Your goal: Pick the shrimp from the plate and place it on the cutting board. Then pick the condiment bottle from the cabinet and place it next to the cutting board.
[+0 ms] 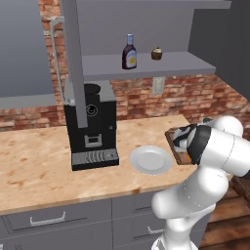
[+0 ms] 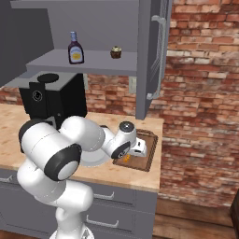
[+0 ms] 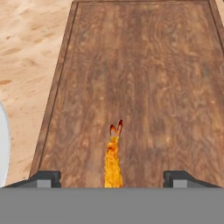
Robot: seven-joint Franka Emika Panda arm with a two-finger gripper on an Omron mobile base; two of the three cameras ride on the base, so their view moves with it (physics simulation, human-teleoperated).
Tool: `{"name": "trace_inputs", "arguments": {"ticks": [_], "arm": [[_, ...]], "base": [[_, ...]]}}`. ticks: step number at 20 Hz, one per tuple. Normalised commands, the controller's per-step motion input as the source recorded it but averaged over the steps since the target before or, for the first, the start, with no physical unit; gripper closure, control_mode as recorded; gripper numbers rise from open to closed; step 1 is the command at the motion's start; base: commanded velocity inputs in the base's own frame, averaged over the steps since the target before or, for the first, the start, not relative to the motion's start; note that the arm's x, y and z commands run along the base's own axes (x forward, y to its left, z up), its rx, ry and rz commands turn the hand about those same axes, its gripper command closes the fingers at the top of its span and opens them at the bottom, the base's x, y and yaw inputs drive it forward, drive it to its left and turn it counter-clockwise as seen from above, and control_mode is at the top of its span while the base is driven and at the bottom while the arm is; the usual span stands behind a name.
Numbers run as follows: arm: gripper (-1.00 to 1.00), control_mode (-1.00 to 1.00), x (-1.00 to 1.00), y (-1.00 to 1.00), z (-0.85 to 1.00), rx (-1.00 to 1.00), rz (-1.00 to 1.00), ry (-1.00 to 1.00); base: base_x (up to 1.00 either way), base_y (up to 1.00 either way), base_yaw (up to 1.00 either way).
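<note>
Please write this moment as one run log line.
gripper: open | shrimp: on cutting board | plate: empty | condiment bottle: in cabinet

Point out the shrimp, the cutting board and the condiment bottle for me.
shrimp [image 3: 113, 164]: hand view, middle of its orange body.
cutting board [image 3: 144, 70]: hand view, bare wood of its top.
condiment bottle [image 1: 129, 58]: left base view, its yellow-white label.
</note>
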Motion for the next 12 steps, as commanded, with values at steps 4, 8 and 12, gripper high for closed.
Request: {"name": "trace_inputs", "arguments": {"ticks": [4, 8, 12], "arm": [[-1.00, -1.00, 0.00, 0.00, 0.02, 0.00, 0.00, 0.00], [-1.00, -1.00, -0.05, 0.00, 0.21, 0.00, 0.00, 0.00], [-1.00, -1.00, -0.17, 0.01, 0.36, 0.00, 0.00, -0.02]], "base": [[0.00, 0.00, 0.00], [0.00, 0.00, 0.00], [0.00, 0.00, 0.00]]}}
